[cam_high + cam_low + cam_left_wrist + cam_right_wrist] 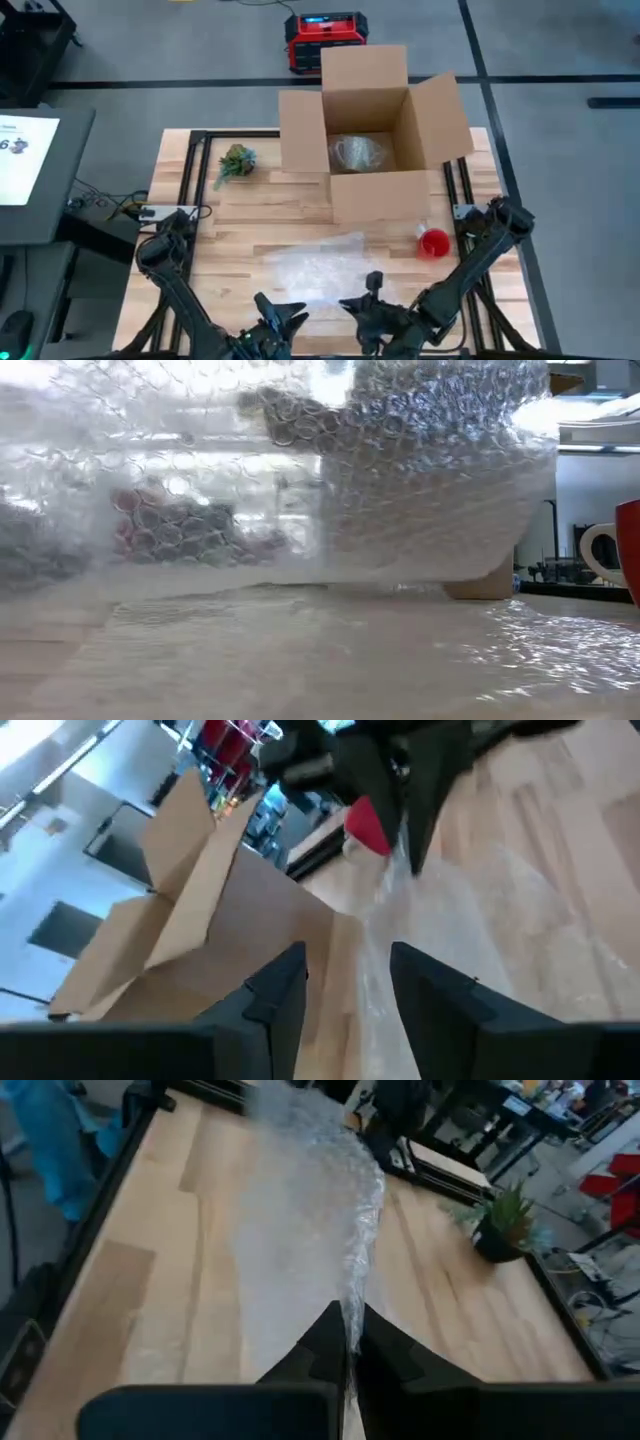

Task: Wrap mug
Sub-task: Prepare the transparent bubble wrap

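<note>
A clear bubble wrap sheet (320, 262) lies on the wooden table in front of an open cardboard box (372, 190). The red mug (434, 243) stands on the table to the right of the sheet, untouched; it also shows at the right edge of the low view (628, 555). My right gripper (368, 290) is shut on the sheet's near part. My left gripper (285, 318) is open near the sheet's near left edge, its fingers (275, 1000) apart with wrap showing beyond the gap; whether it touches the wrap cannot be told. My right gripper pinches the bubble wrap (352, 1315) between its two fingers, at the sheet's near side. The wrap rises from the table into a gathered ridge (365, 1220) that runs away from the fingers. The rest of the sheet lies on the table. In the low view the raised wrap (300, 480) stands clear of the table.
Inside the box sits something clear and bubble-wrapped (355, 152). A small potted plant (236, 162) stands at the far left of the table. Black frame rails (195, 180) run along both table sides. Bare wood lies left of the sheet.
</note>
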You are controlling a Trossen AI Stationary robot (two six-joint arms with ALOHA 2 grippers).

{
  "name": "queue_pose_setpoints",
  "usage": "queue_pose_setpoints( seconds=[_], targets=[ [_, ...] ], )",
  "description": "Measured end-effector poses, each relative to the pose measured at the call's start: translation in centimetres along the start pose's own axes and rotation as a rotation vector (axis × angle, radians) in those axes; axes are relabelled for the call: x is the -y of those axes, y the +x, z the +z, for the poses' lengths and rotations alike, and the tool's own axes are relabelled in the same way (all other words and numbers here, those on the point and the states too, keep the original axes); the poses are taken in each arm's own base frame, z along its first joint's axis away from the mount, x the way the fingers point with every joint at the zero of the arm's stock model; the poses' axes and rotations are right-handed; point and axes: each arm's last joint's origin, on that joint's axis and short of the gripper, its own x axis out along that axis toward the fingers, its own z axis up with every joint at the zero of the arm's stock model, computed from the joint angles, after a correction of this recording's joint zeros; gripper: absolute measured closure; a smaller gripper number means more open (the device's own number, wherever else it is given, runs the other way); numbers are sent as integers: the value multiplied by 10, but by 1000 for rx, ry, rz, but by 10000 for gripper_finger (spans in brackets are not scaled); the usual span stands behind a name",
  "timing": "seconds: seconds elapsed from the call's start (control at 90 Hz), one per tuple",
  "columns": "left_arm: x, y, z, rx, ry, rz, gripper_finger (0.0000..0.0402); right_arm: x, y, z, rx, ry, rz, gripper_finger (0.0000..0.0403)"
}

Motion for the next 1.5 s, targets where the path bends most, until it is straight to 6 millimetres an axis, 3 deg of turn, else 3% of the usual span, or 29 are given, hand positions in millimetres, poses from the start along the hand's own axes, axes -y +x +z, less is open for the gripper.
queue_pose_setpoints(
  seconds=[0.1,0.233,0.4,0.489,0.611,0.667,0.822,1.078,1.289,1.5],
  targets=[
    [-7,18,5,-103,-29,-126,249,1,1,-1,-10,-12,-3,403],
    [-8,52,-3,-304,-98,-323,238,1,2,-1,-11,-10,-5,403],
    [-4,81,-21,-433,-155,-317,245,1,2,-2,-13,-13,-10,403],
    [-3,83,-24,-438,-152,-304,280,2,2,-2,-14,-13,-11,403],
    [-6,76,-26,-457,-131,-285,375,3,2,-4,-16,3,-61,403],
    [-11,73,-25,-459,-140,-243,390,4,2,-5,-15,17,-88,403],
    [-33,64,-24,-441,-182,-72,400,7,-1,1,-4,48,-115,389],
    [-70,78,-16,-290,-190,118,401,15,-23,22,-43,128,-76,302],
    [-115,110,-18,-310,-205,242,402,11,-21,1,-261,200,105,276],
    [-172,150,-33,-447,-219,300,402,12,-2,-26,-366,208,75,275]
  ],
)
